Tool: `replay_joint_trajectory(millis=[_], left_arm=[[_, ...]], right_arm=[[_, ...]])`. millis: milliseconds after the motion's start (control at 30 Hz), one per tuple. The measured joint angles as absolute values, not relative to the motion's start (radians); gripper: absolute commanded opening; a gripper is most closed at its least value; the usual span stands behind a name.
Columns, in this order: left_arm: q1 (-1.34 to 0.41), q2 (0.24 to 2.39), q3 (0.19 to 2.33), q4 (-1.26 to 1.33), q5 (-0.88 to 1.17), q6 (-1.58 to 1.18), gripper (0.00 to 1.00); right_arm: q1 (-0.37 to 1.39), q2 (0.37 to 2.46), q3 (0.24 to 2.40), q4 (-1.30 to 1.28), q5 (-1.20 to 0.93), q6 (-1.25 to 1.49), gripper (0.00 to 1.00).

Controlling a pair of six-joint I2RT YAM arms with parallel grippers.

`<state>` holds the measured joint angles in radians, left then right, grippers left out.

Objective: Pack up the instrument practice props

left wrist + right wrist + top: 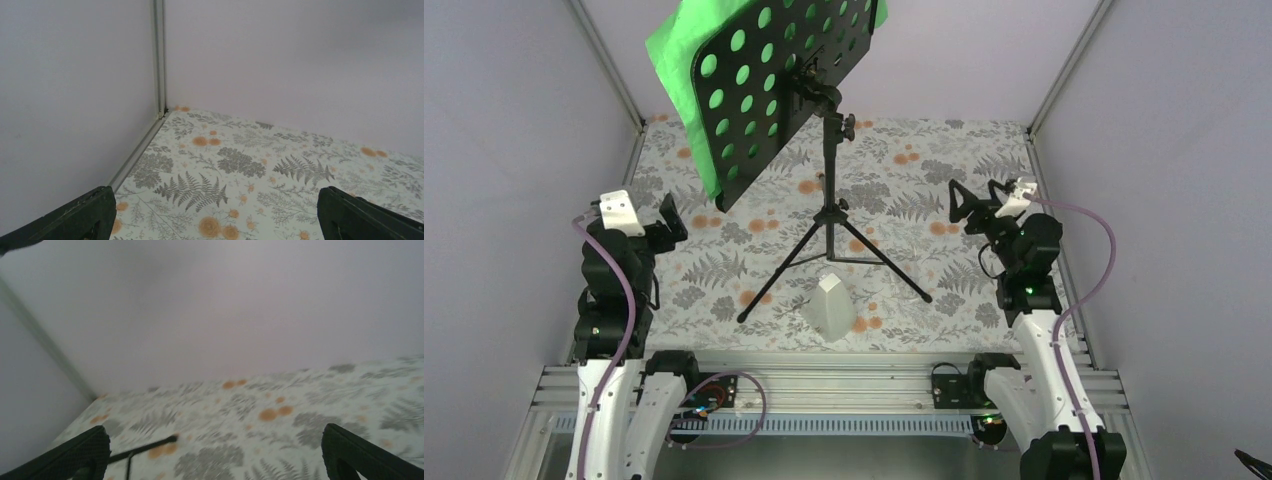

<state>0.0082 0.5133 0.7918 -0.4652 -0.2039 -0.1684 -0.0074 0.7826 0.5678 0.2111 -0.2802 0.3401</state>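
Note:
The black tripod music stand (829, 180) stands mid-table, its round-holed desk (774, 90) tilted up at the back left. Bright green sheet-music pages (674, 50) lie against the desk's far face and show through the holes. The small white pyramid metronome (831, 305) sits between the stand's front legs. My left gripper (669, 215) hovers open at the left, well apart from the stand. In the left wrist view my left gripper (215, 222) has only tablecloth between its fingers. My right gripper (974, 202) is open at the right. Between the open fingers of my right gripper (215, 462), one tripod leg tip (150, 445) shows.
A fern-and-flower tablecloth (904, 200) covers the table. Pale enclosure walls with aluminium corner posts (614, 80) close it in on the left, right and back. The aluminium rail (824, 385) carrying both arm bases runs along the near edge.

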Motion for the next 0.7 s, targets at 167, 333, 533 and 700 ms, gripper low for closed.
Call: replay_joint_trajectory(millis=[167,333,533,700], left_arm=[[0.008,0.485,0.753,-0.418,-0.175,-0.144,1.0],[0.008,0.529,0.754,-0.371,-0.099,-0.119,1.0],[0.006,0.596,0.753,-0.299,0.035,-0.111,1.0],[0.006,0.583,0.749,-0.26,0.064,-0.086,1.0]], right_arm=[[0.018,0.793,0.583,0.127,-0.51,0.316,0.91],[0.147,0.836,0.583,0.084,-0.607,0.245,0.83],[0.323,0.985,0.604,0.054,-0.583,0.14,0.72],[0.421,1.081,0.604,0.064,-0.537,0.074,0.65]])
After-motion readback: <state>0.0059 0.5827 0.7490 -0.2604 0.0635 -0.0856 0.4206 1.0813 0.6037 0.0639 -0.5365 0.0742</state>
